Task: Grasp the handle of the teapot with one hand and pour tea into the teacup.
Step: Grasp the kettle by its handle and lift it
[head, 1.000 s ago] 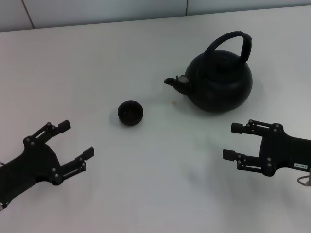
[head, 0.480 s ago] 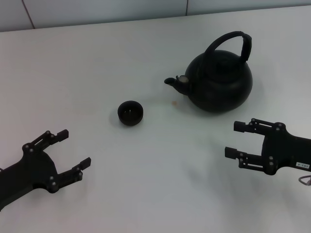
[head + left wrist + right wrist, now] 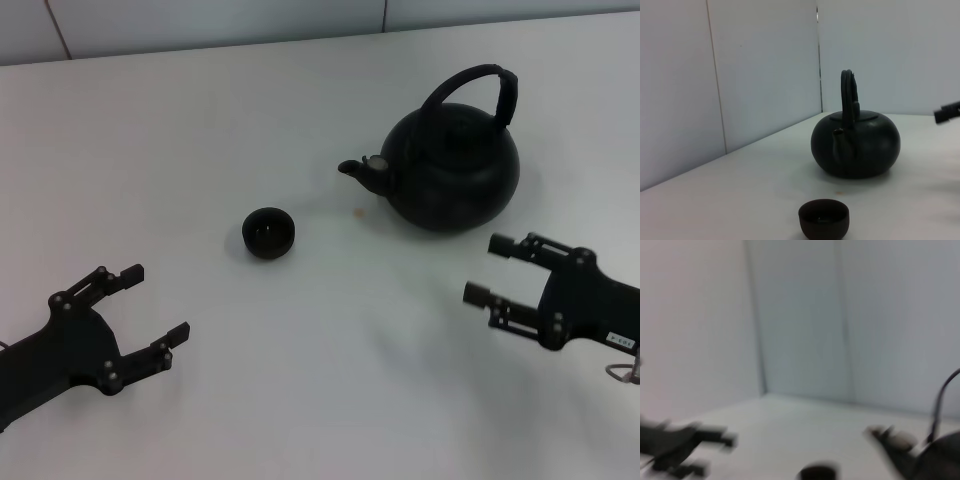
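Observation:
The black teapot [image 3: 450,170] stands at the back right, spout pointing left, with its arched handle [image 3: 468,80] upright over the lid. The small black teacup [image 3: 268,232] sits to the left of the spout. My right gripper [image 3: 485,268] is open and empty, just in front of the teapot and apart from it. My left gripper [image 3: 155,302] is open and empty at the front left, well short of the cup. The left wrist view shows the teapot [image 3: 856,145], handle [image 3: 849,95] and teacup [image 3: 823,218]. The right wrist view shows the spout [image 3: 892,440] and teacup [image 3: 817,472].
The white table [image 3: 300,380] runs back to a pale wall [image 3: 200,20] behind the teapot. A small brownish spot [image 3: 359,211] lies on the table below the spout. My left gripper [image 3: 685,445] also shows in the right wrist view.
My left gripper moved only slightly, then held still. My right gripper shifted slightly right and tilted, its far finger now closer to the teapot's base.

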Tool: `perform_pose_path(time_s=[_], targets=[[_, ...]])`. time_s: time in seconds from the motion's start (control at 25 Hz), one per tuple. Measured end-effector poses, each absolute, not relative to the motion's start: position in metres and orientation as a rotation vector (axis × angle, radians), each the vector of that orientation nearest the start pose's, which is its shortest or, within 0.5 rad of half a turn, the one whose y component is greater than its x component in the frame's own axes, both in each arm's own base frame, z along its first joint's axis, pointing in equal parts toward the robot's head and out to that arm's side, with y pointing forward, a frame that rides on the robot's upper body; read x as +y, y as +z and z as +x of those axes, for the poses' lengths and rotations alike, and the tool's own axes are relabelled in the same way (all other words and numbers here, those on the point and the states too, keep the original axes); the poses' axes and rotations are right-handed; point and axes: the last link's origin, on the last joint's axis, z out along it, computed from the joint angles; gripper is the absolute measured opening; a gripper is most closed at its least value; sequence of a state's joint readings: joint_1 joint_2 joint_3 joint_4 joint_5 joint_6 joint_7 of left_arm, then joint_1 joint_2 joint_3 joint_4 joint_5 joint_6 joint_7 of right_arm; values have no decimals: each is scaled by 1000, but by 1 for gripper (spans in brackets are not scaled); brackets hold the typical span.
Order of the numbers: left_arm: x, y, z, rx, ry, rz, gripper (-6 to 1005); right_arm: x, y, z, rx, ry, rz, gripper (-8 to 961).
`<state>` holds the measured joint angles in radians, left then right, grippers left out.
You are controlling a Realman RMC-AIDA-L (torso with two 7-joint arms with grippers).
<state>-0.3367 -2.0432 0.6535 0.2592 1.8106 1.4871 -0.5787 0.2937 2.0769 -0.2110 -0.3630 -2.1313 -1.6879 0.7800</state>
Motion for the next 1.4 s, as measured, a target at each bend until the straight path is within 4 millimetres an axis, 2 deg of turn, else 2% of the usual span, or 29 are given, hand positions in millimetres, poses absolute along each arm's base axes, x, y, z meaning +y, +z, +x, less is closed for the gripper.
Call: perform_pose_path(time_s=[0.08, 0.12, 0.16, 0.2, 0.24, 0.28, 0.36, 0.56, 1.04, 1.4], targets=[[250, -36, -333, -267, -685, -2507, 859, 223, -13, 341, 515, 921, -2257, 721], [250, -36, -333, -267, -685, -2507, 859, 223, -13, 341, 515, 921, -2257, 721], [250, -36, -333, -267, -685, -2507, 859, 219, -17, 342, 503, 935, -2133, 721], [250, -36, -333, -267, -685, -2507, 859, 219, -17, 342, 503, 935, -2133, 721], [250, -36, -333, -267, -685, -2507, 859, 218, -21, 343, 489, 918, -1988, 721], [250, -36, -333, -268, -686, -2507, 859, 218, -21, 343, 489, 918, -1988, 721], [250, -36, -333, -274, -687, -2507, 859, 219, -23, 346, 499, 872, -1808, 721], [251, -35, -333, -288, -690, -2506, 859, 228, -22, 350, 518, 794, -1625, 722], [252, -35, -332, -286, -693, -2505, 859, 239, -21, 348, 503, 778, -1626, 717], [253, -35, -331, -289, -697, -2495, 859, 263, -18, 347, 480, 733, -1671, 716]])
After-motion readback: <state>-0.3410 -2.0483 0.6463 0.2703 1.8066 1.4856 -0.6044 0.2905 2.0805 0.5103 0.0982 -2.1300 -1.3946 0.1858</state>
